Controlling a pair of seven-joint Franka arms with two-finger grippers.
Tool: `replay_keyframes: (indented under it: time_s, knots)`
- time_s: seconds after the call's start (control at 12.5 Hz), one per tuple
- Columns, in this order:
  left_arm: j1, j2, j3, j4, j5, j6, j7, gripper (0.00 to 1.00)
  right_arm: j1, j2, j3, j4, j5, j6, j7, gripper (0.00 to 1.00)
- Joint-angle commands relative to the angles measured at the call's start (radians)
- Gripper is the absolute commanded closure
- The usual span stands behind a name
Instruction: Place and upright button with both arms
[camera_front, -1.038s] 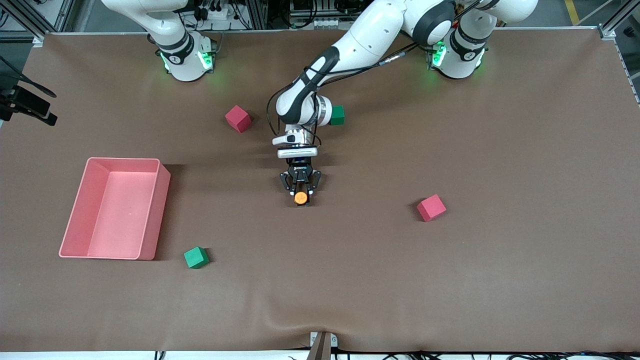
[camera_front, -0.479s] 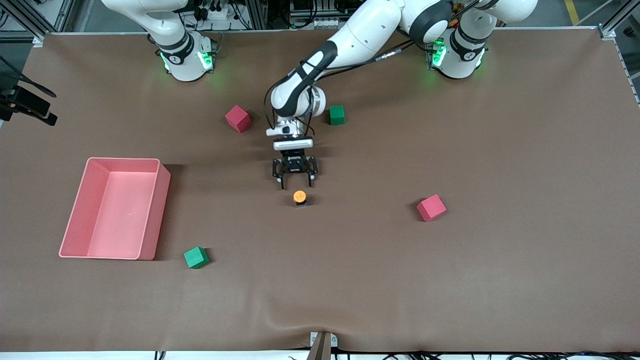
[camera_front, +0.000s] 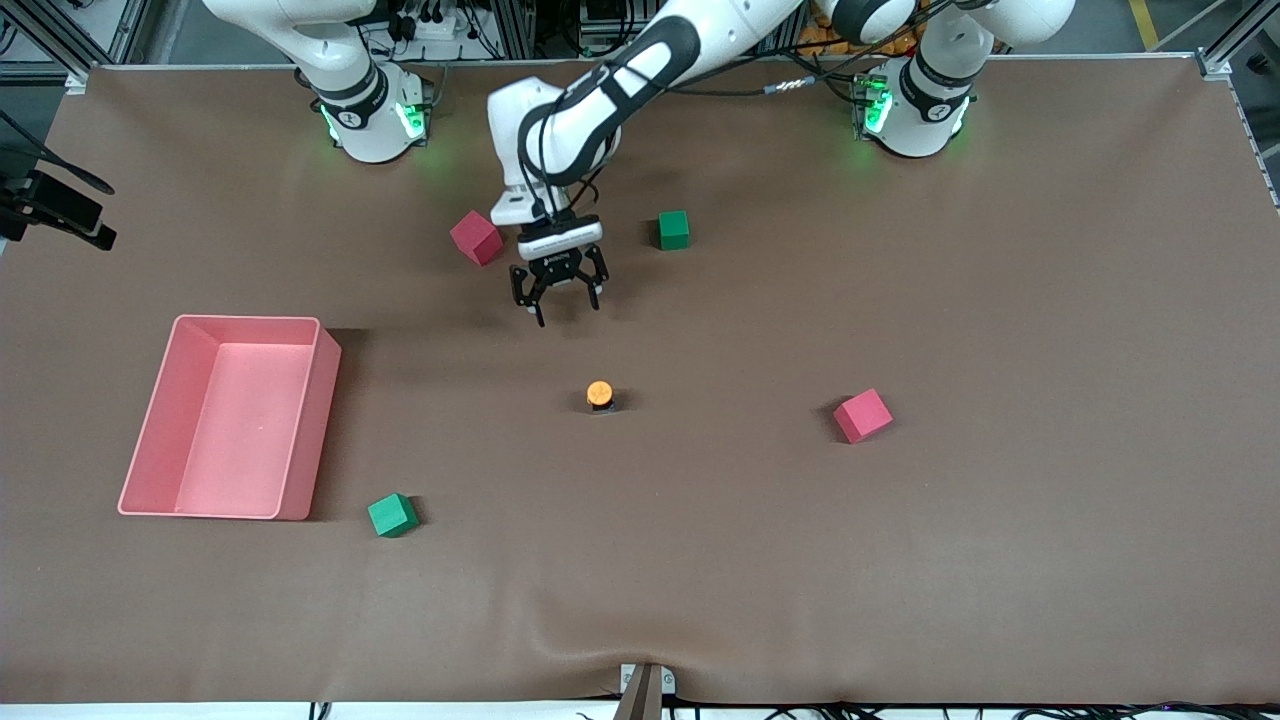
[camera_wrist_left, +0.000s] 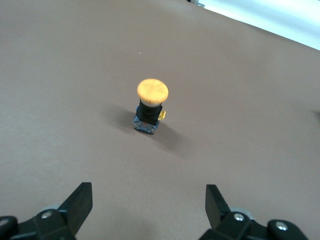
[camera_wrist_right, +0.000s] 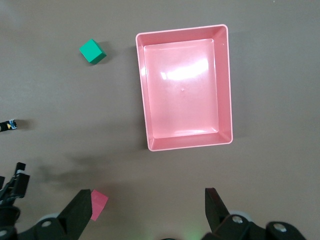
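The button (camera_front: 600, 395) stands upright on the brown table near its middle, orange cap up on a black, bluish-ended body. The left wrist view shows it upright too (camera_wrist_left: 151, 109). My left gripper (camera_front: 558, 298) is open and empty, up in the air over the table between a pink cube and a green cube, apart from the button. In the left wrist view its fingers (camera_wrist_left: 80, 202) stand wide apart. My right gripper (camera_wrist_right: 147, 207) is open and empty, high over the table near its base; the right arm waits, and its gripper shows at the left edge of the front view.
A pink tray (camera_front: 310, 330) lies toward the right arm's end, with a green cube (camera_front: 392, 515) beside it. A pink cube (camera_front: 476, 237) and a green cube (camera_front: 674, 229) lie near the bases. Another pink cube (camera_front: 862, 415) lies toward the left arm's end.
My left gripper let go of the button, opened, and drew up and back toward the bases. The button stays upright where it was set down. The right arm has not moved.
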Motion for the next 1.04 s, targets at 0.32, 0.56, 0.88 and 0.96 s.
replay_keyframes:
  time_s: [0.32,0.56,0.88,0.96]
  knots:
    - [0.196,-0.39,0.004,-0.033,-0.405,-0.303,0.636,0.0,0.008,0.005,-0.007,0.017,0.015,-0.018,-0.003,0.0]
    - [0.347,-0.508,0.004,-0.034,-0.506,-0.403,0.865,0.0,0.01,0.003,-0.007,0.017,0.017,-0.021,-0.003,0.0]
    - [0.549,-0.588,0.001,-0.033,-0.604,-0.489,0.985,0.0,0.01,0.003,-0.008,0.017,0.015,-0.026,-0.005,0.0]
    - [0.601,-0.596,0.001,-0.033,-0.633,-0.492,1.037,0.0,0.01,0.003,-0.008,0.017,0.015,-0.024,-0.005,0.0]
